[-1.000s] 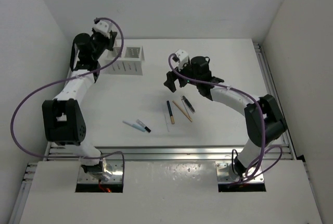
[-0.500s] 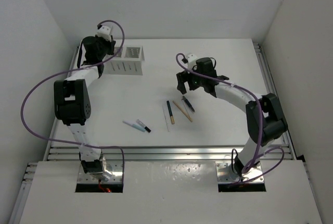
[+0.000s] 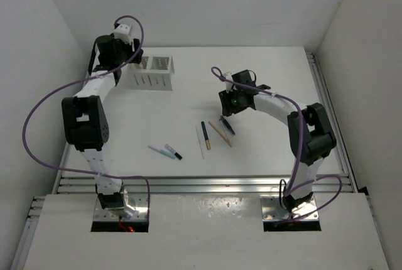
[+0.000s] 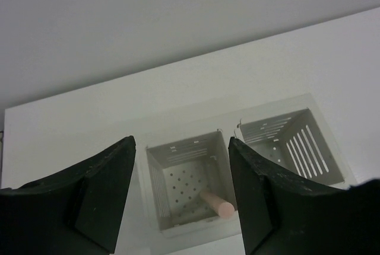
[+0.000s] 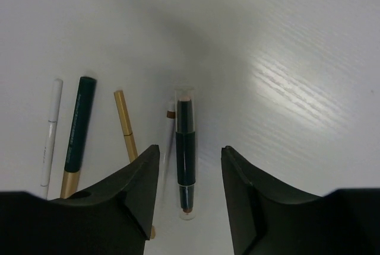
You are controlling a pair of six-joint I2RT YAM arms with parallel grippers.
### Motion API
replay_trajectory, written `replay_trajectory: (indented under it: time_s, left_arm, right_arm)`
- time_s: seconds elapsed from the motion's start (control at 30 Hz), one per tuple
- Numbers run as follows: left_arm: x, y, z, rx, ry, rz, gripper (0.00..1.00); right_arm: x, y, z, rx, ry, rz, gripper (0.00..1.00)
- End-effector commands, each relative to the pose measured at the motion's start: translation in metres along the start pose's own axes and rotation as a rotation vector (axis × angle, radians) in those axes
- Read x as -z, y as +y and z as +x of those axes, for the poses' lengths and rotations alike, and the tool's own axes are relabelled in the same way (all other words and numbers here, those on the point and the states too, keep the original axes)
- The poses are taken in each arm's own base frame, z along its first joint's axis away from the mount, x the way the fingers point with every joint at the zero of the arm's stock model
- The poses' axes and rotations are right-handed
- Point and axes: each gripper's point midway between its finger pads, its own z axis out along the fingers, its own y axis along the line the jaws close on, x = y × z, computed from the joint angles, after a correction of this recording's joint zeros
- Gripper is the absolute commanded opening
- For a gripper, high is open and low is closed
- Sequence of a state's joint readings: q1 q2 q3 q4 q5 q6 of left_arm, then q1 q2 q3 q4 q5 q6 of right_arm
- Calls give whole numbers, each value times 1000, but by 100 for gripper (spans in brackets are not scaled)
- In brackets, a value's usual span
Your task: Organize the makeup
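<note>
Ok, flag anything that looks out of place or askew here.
The pink stick leans slanted in one compartment of the white box, not upright. The loose sticks lie scattered on the table at different angles. Nothing looks broken.

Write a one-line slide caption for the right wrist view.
Open right gripper framing a dark clear-capped makeup stick lying on the white table, a gold-ended dark green pencil nearby.

right pincer (image 3: pixel 226 117) over sticks (image 3: pixel 205 134) — box (image 3: pixel 151 81) far-left
</note>
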State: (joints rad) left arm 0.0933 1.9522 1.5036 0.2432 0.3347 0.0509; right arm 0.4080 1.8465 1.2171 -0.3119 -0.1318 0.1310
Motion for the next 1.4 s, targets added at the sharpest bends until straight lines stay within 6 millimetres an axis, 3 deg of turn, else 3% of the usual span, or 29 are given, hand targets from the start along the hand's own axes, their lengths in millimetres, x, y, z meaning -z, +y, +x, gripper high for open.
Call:
replay_trajectory:
  time_s: [0.0, 0.1, 0.23, 0.47, 0.53, 0.6, 0.8, 0.93, 0.97, 1.03, 1.07, 1.17, 1.27, 1.3, 1.37]
  left_arm:
    - [22, 9, -50, -11, 1, -23, 70]
    - [43, 4, -62, -56, 28, -8, 70]
    - [69, -12, -55, -97, 67, 46, 70]
    - [99, -34, -36, -81, 112, 107, 70]
    - [101, -37, -25, -73, 131, 111, 70]
    - [108, -40, -34, -80, 111, 118, 70]
    - [115, -44, -33, -79, 109, 127, 70]
    - [117, -45, -37, -83, 101, 125, 71]
    - [118, -46, -37, -82, 99, 134, 71]
    - [118, -49, -33, -77, 104, 149, 71]
    - [120, -51, -38, -80, 93, 158, 71]
    - [121, -63, -40, -76, 77, 226, 71]
    - [131, -92, -48, -65, 40, 384, 71]
    - [138, -110, -46, -47, 30, 492, 71]
    - [147, -134, -51, -31, 4, 619, 75]
  right_arm:
    - [17, 9, 0, -15, -12, -11, 48]
    - [17, 14, 22, 1, 31, -17, 53]
    - [13, 18, 46, -7, 94, -26, 53]
    - [3, 9, 64, -40, 156, 21, 47]
    - [1, 8, 67, -33, 165, 27, 44]
    - [-2, 4, 72, -31, 177, 44, 42]
    - [-9, -5, 95, -19, 251, 87, 41]
    - [-11, -19, 96, -19, 252, 151, 32]
    - [-11, -23, 99, -34, 261, 162, 24]
    - [-9, -29, 95, -52, 264, 179, 14]
    - [-7, -32, 93, -58, 259, 183, 1]
    - [-2, -38, 73, -19, 212, 194, 0]
    - [10, -32, 25, 64, 65, 165, 0]
    - [24, -16, 1, 103, -22, 95, 0]
    - [32, 2, -46, 168, -209, 37, 0]
